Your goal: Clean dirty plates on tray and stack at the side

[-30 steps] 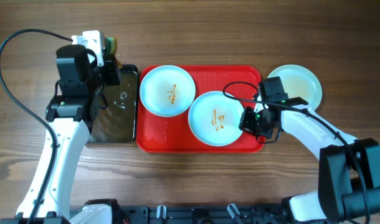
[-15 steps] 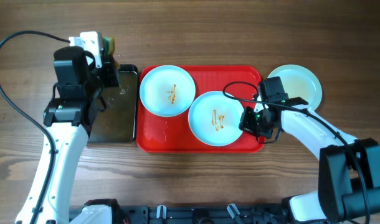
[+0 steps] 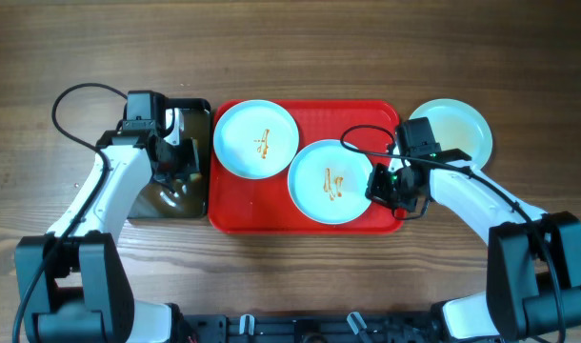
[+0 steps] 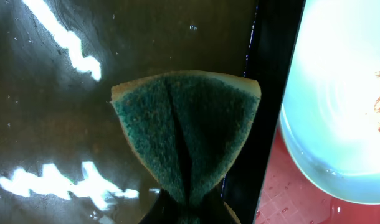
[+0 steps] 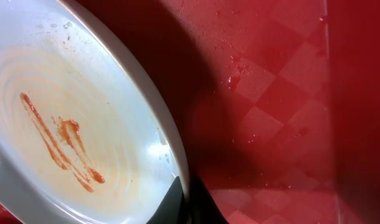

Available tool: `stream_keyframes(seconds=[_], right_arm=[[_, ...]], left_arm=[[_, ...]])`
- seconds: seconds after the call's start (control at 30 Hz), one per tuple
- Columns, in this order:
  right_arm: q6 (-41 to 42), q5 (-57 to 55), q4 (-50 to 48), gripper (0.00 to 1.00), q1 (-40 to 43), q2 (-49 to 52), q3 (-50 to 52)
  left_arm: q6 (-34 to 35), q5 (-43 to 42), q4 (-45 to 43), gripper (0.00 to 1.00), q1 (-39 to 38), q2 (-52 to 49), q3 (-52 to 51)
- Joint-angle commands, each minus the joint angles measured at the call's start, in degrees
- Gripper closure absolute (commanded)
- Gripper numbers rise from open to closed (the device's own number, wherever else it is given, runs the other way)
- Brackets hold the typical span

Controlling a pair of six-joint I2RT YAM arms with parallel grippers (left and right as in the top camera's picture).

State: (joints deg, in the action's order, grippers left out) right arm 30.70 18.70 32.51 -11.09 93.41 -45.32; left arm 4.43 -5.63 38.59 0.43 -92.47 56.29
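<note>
Right gripper [image 5: 186, 198] largely below frame edge

No readable text, labels, brands or numbers anywhere

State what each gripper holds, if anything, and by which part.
The left gripper pinches the sponge at the middle of its near edge, folding it. The right gripper grips the plate by its rim.
</note>
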Motion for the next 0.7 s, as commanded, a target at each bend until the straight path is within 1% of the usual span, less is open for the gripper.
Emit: stream_keyframes(seconds=[0.0,0.1,0.17,0.27,0.33,0.37,0.43,0.5,0.57,0.6,0.67], right_arm=[[-1.2,0.7,0.2,0.96,-0.3,0.2,0.8],[-1.8,0.7,0.3,0.96,-0.3,0.2,0.8],[-1.8,0.7,0.5,0.96,-0.3,0.2,0.8],[-2.1,0.7,0.7,0.96,-0.3,0.2,0.8],[-2.1,0.7,0.7,0.96,-0.3,0.2,0.8],[-2.2,0.7,0.7,0.96,-0.3,0.2,0.8],[-2.2,0.7,0.7,0.96,-0.3,0.2,0.8],[-2.2,0.7,0.7,0.96,-0.3,0.2,0.8],[-2.2,0.7,0.7,0.96,-0.3,0.2,0.8],[-2.3,0.7,0.7,0.96,-0.3,0.2,0.8],[-2.2,0.7,0.7,0.96,-0.3,0.2,0.8]], left_arm=[[1.0,-3.7,0.9,0.96,-0.2,0.8,1.2],[1.0,-10.8,4.5,0.96,-1.4,3.1,6.1],[1.4,-17.4,2.8,0.96,-5.4,4.3,7.4],[10.5,-19.0,-2.1,0.96,-13.6,3.3,7.4],[18.9,-19.3,-7.7,0.96,-20.4,0.9,7.4],[20.0,-20.5,-9.8,0.96,-22.4,-0.3,7.4],[20.1,-26.9,-16.2,0.96,-27.3,-4.2,7.4],[20.0,-31.1,-21.0,0.96,-30.7,-8.2,7.4],[20.1,-34.6,-24.5,0.96,-32.9,-11.7,7.4],[21.8,-35.6,-26.1,0.96,-34.3,-14.2,7.4],[22.0,-38.0,-28.3,0.96,-36.0,-17.1,7.4]])
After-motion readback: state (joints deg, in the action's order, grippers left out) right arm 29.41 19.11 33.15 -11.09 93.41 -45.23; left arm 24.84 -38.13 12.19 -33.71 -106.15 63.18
